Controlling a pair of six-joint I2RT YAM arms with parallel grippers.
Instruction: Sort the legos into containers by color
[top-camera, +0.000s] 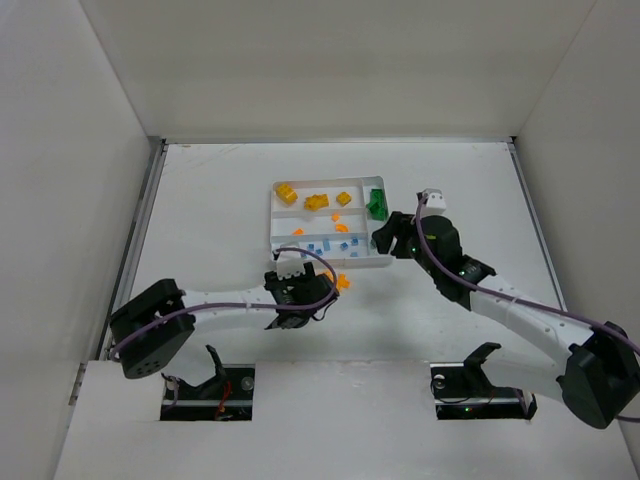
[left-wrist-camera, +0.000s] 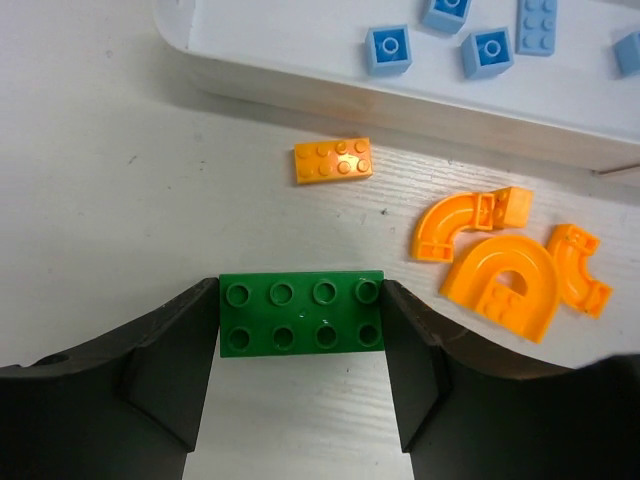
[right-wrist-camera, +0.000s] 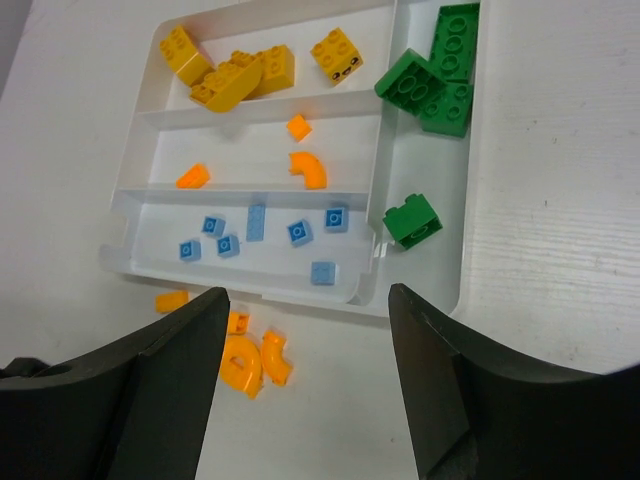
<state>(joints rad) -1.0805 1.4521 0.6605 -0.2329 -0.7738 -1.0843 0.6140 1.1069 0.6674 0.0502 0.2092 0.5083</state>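
Left gripper (left-wrist-camera: 300, 335) half-closed, clamping green 2x4 brick (left-wrist-camera: 300, 313) outside tray (left-wrist-camera: 300, 75), near orange pieces (left-wrist-camera: 500, 275). Right gripper (right-wrist-camera: 305, 370) wide, empty, above tray. Step: green brick picked. Next: carry to green side section (right-wrist-camera: 432, 275), release.

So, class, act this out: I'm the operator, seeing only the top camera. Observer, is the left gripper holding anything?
Observer: Yes. The left gripper is shut on a green eight-stud plastic brick, gripped at its ends.
Operator: And the right gripper?
Observer: The right gripper is open and empty, facing the white plastic tray.
Operator: The orange blob by the left arm?
Observer: A flat orange eight-stud plate and curved orange pieces, on the table outside the tray.
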